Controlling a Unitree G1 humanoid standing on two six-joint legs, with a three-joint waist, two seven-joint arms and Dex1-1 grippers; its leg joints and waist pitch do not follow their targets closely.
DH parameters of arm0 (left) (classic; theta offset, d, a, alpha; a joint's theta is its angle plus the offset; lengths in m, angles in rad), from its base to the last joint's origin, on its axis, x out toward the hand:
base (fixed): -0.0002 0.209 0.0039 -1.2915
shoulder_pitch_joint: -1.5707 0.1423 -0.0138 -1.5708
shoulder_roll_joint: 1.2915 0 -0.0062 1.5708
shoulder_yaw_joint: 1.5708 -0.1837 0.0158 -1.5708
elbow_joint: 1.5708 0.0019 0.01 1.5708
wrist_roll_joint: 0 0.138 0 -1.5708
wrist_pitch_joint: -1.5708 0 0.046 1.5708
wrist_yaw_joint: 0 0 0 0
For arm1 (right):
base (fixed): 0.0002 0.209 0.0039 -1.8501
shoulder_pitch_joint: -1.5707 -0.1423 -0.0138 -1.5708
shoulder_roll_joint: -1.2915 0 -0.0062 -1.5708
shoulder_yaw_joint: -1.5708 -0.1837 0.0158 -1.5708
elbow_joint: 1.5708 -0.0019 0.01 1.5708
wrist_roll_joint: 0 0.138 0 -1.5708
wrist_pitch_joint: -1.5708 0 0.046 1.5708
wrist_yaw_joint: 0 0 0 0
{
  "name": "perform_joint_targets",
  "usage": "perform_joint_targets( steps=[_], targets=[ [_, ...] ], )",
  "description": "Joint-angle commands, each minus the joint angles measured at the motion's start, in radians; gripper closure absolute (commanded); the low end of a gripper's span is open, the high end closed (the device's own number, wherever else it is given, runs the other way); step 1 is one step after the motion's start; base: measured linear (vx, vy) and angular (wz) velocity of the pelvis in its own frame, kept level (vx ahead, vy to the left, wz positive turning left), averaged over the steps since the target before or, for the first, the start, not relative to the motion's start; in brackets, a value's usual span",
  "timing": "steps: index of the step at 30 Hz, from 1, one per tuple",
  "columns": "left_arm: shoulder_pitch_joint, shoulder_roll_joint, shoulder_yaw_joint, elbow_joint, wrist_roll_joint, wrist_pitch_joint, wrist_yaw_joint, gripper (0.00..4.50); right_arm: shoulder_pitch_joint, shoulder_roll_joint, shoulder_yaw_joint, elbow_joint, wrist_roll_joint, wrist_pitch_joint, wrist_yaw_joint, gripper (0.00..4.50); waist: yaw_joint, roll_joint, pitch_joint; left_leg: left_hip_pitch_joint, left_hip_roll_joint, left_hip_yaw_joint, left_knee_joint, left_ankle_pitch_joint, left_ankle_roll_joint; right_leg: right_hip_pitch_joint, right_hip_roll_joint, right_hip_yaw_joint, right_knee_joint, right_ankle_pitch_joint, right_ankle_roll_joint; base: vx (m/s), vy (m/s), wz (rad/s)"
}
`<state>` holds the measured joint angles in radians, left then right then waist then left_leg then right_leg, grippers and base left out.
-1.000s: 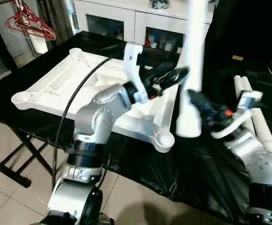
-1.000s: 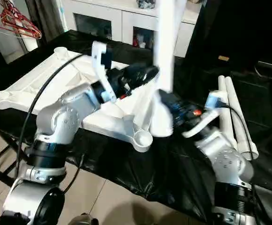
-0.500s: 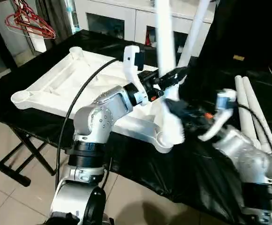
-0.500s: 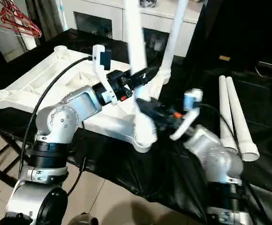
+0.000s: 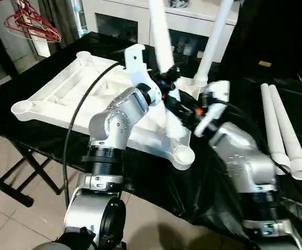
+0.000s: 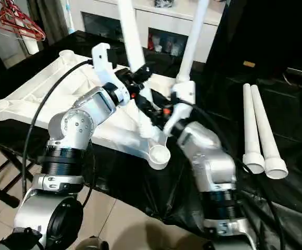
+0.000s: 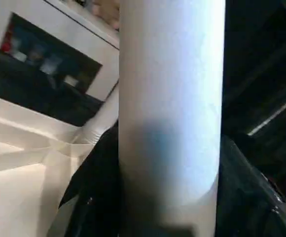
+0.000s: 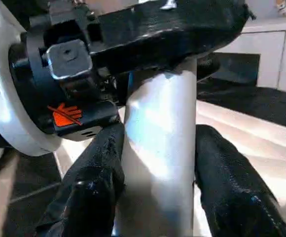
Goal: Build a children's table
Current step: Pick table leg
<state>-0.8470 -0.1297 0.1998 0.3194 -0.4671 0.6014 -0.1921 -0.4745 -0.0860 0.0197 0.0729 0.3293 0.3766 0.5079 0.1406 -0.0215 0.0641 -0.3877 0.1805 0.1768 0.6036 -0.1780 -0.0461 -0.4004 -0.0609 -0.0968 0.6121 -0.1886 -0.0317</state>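
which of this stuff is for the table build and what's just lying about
For the build:
- table top, underside up
- leg already standing in the far corner
- leg in both grippers: left gripper, right gripper
- two spare legs lying on the black cloth

Lying about:
- red hangers
- white cabinet

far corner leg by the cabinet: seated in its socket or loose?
Seated, apparently. The far leg stands on its own, slightly tilted, its flared base in the tabletop's corner socket; no fingers touch it. Insertion depth: cannot tell.
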Motion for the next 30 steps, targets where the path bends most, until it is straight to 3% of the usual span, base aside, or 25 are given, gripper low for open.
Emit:
perform_joint_targets(
  steps=[1, 6, 9, 14, 15, 17, 18, 20, 21, 24, 25, 28, 29, 30],
  targets=[
    [-0.026, -0.023, 0.019, 0.009, 0.040, -0.032, 0.065, 2.58, -0.022, -0.002, 0.058, -0.064, -0.035, -0.040, 0.014, 2.66, -0.005, -0.002, -0.081, 0.018, 0.055, -0.021, -0.062, -0.065, 0.055, 0.064, -0.098, 0.064, -0.065, -0.070, -0.160, 0.000, 0.000, 0.00],
    [-0.026, -0.007, -0.004, 0.005, 0.023, -0.058, 0.001, 2.59, -0.016, -0.014, 0.067, -0.065, -0.039, -0.023, 0.023, 2.66, -0.004, -0.006, -0.080, 0.020, 0.056, -0.021, -0.063, -0.072, 0.052, 0.064, -0.099, 0.065, -0.066, -0.081, -0.152, 0.000, 0.000, 0.00],
    [-0.012, 0.029, -0.053, -0.016, 0.014, -0.041, -0.090, 2.59, -0.014, -0.035, 0.047, -0.046, 0.004, 0.023, 0.067, 1.96, -0.004, -0.003, -0.081, 0.020, 0.055, -0.022, -0.062, -0.065, 0.057, 0.064, -0.098, 0.065, -0.063, -0.067, -0.151, 0.000, 0.000, 0.00],
    [0.006, 0.066, -0.089, -0.047, -0.022, 0.005, -0.194, 2.60, -0.015, -0.078, 0.023, -0.027, 0.053, 0.074, 0.132, 1.61, -0.003, -0.006, -0.081, 0.019, 0.055, -0.020, -0.060, -0.059, 0.066, 0.066, -0.098, 0.065, -0.060, -0.057, -0.161, 0.000, 0.000, 0.00],
    [0.018, 0.099, -0.110, -0.070, -0.053, 0.041, -0.278, 2.60, -0.016, -0.133, 0.035, -0.010, 0.054, 0.106, 0.196, 1.53, -0.001, -0.003, -0.082, 0.019, 0.056, -0.021, -0.060, -0.057, 0.066, 0.067, -0.099, 0.064, -0.059, -0.058, -0.167, 0.000, 0.000, 0.00],
    [0.021, 0.111, -0.116, -0.075, -0.063, 0.057, -0.308, 2.60, -0.015, -0.153, 0.039, -0.009, 0.069, 0.132, 0.230, 1.39, 0.000, 0.000, -0.082, 0.019, 0.055, -0.020, -0.058, -0.051, 0.068, 0.066, -0.098, 0.065, -0.057, -0.048, -0.177, 0.000, 0.000, 0.00],
    [0.027, 0.133, -0.131, -0.083, -0.076, 0.076, -0.360, 2.60, -0.005, -0.184, 0.042, -0.027, 0.113, 0.173, 0.295, 1.36, 0.000, 0.001, -0.081, 0.020, 0.056, -0.020, -0.058, -0.055, 0.069, 0.065, -0.098, 0.065, -0.058, -0.044, -0.183, 0.000, 0.000, 0.00],
    [0.034, 0.156, -0.146, -0.096, -0.098, 0.096, -0.424, 2.60, 0.007, -0.216, 0.041, -0.056, 0.175, 0.227, 0.370, 1.36, 0.004, 0.000, -0.082, 0.020, 0.058, -0.021, -0.058, -0.061, 0.078, 0.069, -0.098, 0.065, -0.057, -0.042, -0.187, 0.000, 0.000, 0.00],
    [0.041, 0.181, -0.156, -0.118, -0.144, 0.119, -0.519, 2.60, 0.016, -0.248, 0.036, -0.079, 0.243, 0.286, 0.449, 1.36, 0.004, 0.006, -0.083, 0.019, 0.058, -0.021, -0.057, -0.065, 0.081, 0.070, -0.098, 0.065, -0.057, -0.035, -0.194, 0.000, 0.000, 0.00],
    [0.048, 0.195, -0.167, -0.132, -0.166, 0.109, -0.598, 2.60, 0.018, -0.258, 0.032, -0.088, 0.275, 0.309, 0.481, 1.36, 0.000, 0.010, -0.082, 0.018, 0.058, -0.023, -0.058, -0.078, 0.069, 0.069, -0.098, 0.063, -0.058, -0.049, -0.200, 0.000, 0.000, 0.00],
    [0.062, 0.213, -0.188, -0.157, -0.195, 0.124, -0.680, 2.60, 0.022, -0.265, 0.030, -0.101, 0.302, 0.334, 0.499, 1.54, -0.002, 0.008, -0.082, 0.019, 0.057, -0.022, -0.059, -0.088, 0.063, 0.069, -0.098, 0.063, -0.062, -0.065, -0.199, 0.000, 0.000, 0.00],
    [0.066, 0.228, -0.214, -0.162, -0.197, 0.129, -0.730, 2.60, 0.024, -0.272, 0.026, -0.108, 0.323, 0.357, 0.513, 1.72, -0.001, 0.009, -0.080, 0.022, 0.059, -0.021, -0.061, -0.102, 0.047, 0.066, -0.099, 0.063, -0.065, -0.101, -0.202, 0.000, 0.000, 0.00],
    [0.066, 0.228, -0.214, -0.162, -0.197, 0.129, -0.730, 2.60, 0.024, -0.272, 0.026, -0.108, 0.323, 0.357, 0.513, 1.72, -0.001, 0.005, -0.081, 0.023, 0.059, -0.021, -0.061, -0.103, 0.044, 0.067, -0.099, 0.063, -0.066, -0.107, -0.199, 0.000, 0.000, 0.00],
    [0.064, 0.226, -0.217, -0.156, -0.197, 0.130, -0.732, 2.60, 0.025, -0.273, 0.023, -0.107, 0.330, 0.363, 0.520, 2.04, 0.000, 0.007, -0.081, 0.021, 0.059, -0.021, -0.061, -0.102, 0.039, 0.067, -0.099, 0.064, -0.065, -0.113, -0.195, 0.000, 0.000, 0.00]
  ],
)
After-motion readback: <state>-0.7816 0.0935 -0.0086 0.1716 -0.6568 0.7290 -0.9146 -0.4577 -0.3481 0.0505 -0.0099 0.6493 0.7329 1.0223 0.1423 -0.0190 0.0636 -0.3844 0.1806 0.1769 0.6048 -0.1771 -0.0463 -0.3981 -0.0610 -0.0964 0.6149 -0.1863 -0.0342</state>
